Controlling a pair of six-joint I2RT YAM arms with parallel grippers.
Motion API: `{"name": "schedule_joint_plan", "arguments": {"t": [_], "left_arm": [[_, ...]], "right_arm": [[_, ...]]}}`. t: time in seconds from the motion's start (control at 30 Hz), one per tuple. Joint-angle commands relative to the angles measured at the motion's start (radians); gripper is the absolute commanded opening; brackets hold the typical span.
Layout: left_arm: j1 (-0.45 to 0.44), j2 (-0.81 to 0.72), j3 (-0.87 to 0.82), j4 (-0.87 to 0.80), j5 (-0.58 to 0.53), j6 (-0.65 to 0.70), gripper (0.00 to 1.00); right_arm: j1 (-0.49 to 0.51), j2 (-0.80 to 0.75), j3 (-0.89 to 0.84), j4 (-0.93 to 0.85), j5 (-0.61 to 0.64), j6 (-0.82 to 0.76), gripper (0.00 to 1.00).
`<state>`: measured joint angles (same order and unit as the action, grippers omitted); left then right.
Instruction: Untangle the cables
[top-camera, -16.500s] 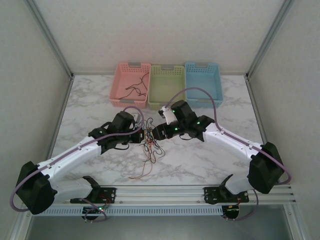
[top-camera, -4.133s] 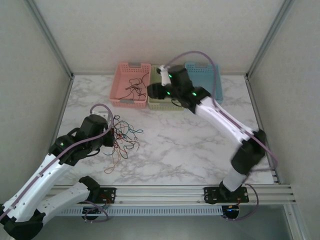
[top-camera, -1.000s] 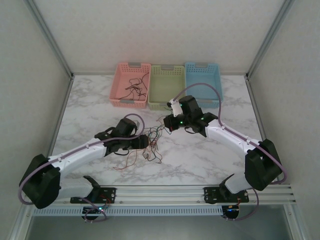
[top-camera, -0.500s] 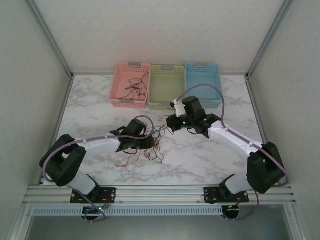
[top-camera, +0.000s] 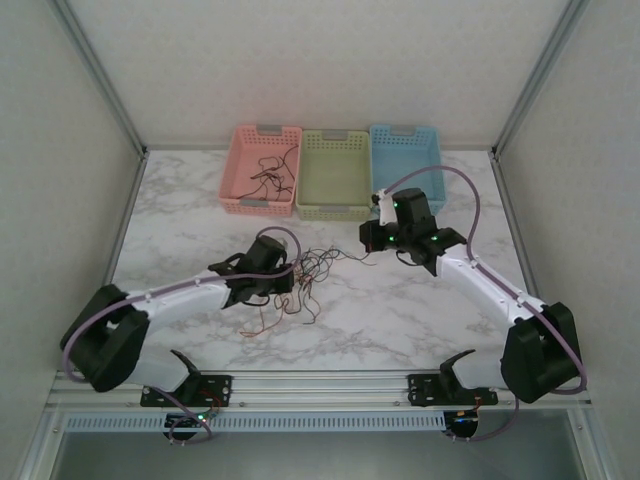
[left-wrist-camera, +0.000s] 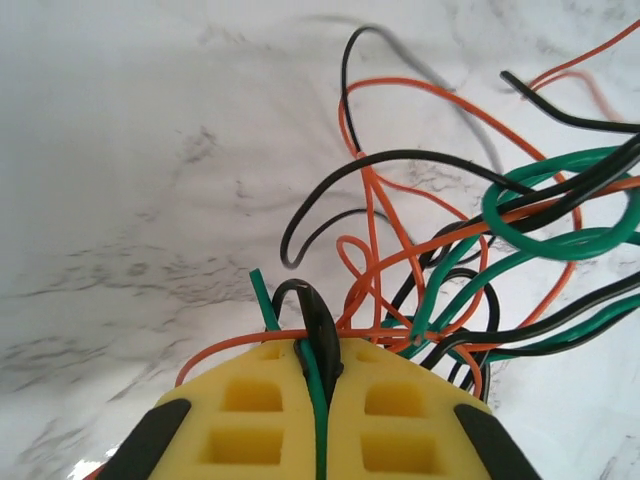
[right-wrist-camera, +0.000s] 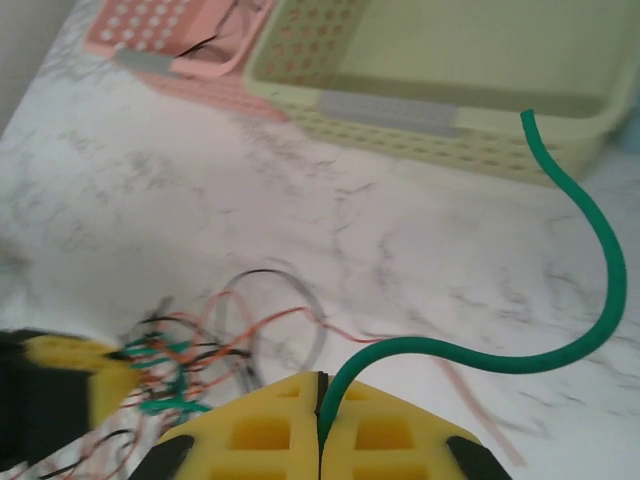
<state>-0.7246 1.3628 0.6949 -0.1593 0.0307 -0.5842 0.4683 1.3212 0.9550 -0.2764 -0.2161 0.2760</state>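
Observation:
The cables lie as a loose tangle of thin black, green, red and orange wires mid-table. My left gripper sits at the tangle's left side. In the left wrist view the left gripper is shut on a green cable and a black cable, with orange and green loops beyond. My right gripper is right of the tangle. The right wrist view has that gripper shut on one green cable, which curls up free to the right.
Three baskets line the back: a pink basket with dark cables in it, a green basket and a blue basket. The green basket stands just beyond the right gripper. Marble table surrounds the tangle.
The left gripper has closed on cables at the tangle's edge. The right gripper has moved to the right with its green cable, away from the tangle.

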Motion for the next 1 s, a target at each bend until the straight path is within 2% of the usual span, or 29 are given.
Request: {"name": "schedule_joint_plan", "arguments": {"t": [0.0, 0.2, 0.33, 0.43, 0.63, 0.97], "left_arm": [[0.017, -0.118, -0.028, -0.156, -0.124, -0.009, 0.0], [0.078, -0.39, -0.019, -0.379, -0.208, -0.023, 0.0], [0.122, -0.542, 0.02, -0.52, -0.268, -0.028, 0.0], [0.139, -0.603, 0.029, -0.55, -0.27, -0.029, 0.0], [0.14, -0.576, 0.017, -0.505, -0.217, -0.026, 0.0], [0.142, -0.515, -0.012, -0.444, -0.189, -0.023, 0.0]], "right_arm": [[-0.05, -0.034, -0.008, -0.071, 0.184, 0.027, 0.0], [-0.099, -0.06, -0.034, -0.103, 0.426, 0.036, 0.0], [-0.144, -0.066, -0.042, -0.105, 0.477, 0.073, 0.0], [-0.168, -0.068, -0.047, -0.092, 0.463, 0.1, 0.0], [-0.169, -0.08, -0.03, -0.041, 0.311, 0.126, 0.0], [-0.163, -0.082, 0.153, -0.004, 0.209, 0.163, 0.0]]}}
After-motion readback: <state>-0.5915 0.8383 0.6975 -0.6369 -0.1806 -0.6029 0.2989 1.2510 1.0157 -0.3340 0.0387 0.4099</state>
